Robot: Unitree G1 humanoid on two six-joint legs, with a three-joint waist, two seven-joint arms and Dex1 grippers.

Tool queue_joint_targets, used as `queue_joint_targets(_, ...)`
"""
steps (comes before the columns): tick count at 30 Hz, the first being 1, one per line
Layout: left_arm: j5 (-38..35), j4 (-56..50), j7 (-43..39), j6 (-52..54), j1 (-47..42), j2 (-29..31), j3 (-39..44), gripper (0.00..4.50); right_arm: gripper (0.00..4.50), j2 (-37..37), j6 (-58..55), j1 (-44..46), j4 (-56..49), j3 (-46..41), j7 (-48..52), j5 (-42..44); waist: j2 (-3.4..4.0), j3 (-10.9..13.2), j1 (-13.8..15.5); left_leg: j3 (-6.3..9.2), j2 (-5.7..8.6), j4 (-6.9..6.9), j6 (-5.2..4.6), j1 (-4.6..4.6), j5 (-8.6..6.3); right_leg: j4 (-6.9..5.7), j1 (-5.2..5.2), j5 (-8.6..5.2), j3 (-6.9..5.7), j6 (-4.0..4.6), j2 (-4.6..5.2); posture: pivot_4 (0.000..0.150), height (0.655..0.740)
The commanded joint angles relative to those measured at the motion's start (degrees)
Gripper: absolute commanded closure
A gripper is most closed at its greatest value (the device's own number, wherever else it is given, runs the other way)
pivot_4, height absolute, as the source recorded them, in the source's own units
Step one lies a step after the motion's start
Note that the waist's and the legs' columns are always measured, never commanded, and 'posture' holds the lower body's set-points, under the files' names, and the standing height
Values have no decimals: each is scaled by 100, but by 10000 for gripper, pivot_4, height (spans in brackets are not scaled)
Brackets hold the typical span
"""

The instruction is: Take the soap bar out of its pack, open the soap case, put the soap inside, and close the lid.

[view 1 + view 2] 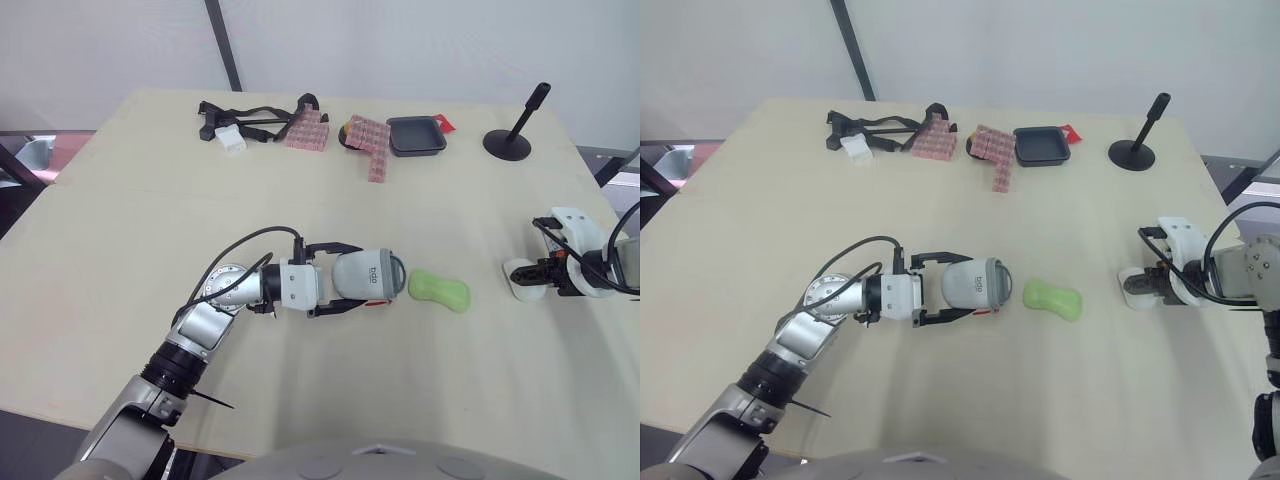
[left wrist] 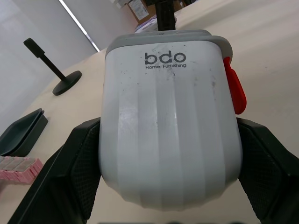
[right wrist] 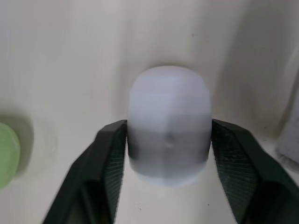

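**Soap bar bare on the worktop, case gripped beside it**

Soap bar, pale green and pinched at the waist like a peanut, lies unwrapped near the middle of the worktop. Just beside it is the soap case. The case is white and ribbed with a grey end band, a "bdo" mark and a red latch. The left gripper clamps it across its sides, lying flat. Toward the right edge, the right gripper pinches a white rounded object; I cannot tell what it is.
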State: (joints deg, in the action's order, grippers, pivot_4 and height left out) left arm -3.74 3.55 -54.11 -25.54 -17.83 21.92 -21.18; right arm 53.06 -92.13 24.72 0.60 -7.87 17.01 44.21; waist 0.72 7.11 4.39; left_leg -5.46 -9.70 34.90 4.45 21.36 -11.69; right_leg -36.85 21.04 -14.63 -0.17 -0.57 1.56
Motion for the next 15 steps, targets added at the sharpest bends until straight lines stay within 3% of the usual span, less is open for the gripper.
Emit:
queue_joint_targets(1, -12, -196, 56, -8, -23, 39, 71, 10333, 2237, 11, -29, 51, -58, -51, 138, -182, -1, 0, 5, 1, -1, -1, 0, 0, 0, 3, -1, 0, -1, 0, -1, 1500, 7400)
queue_joint_targets(2, -14, -195, 56, -4, -23, 39, 71, 10333, 442, 23, -31, 50, -78, -49, 176, -207, -1, 0, 7, 1, -2, -1, 0, 1, 0, 5, -1, 0, -1, 0, -1, 1500, 7400)
queue_joint_targets(9, -29, -186, 32, -11, -27, 49, 71, 10333, 442, 438, 398, 33, -427, -44, 657, -327, 7, 4, 18, 0, 0, -2, 0, 3, 0, 8, -2, 0, -1, -1, 1, 1500, 7400)
queue_joint_targets(15, -83, -161, -24, -43, -19, 112, 91, 10333, 442, 771, 2026, -169, -715, -384, 1965, -304, 7, 4, 23, 1, -2, -10, 1, 5, -2, 19, -1, 0, -2, -1, -1, 1500, 7400)
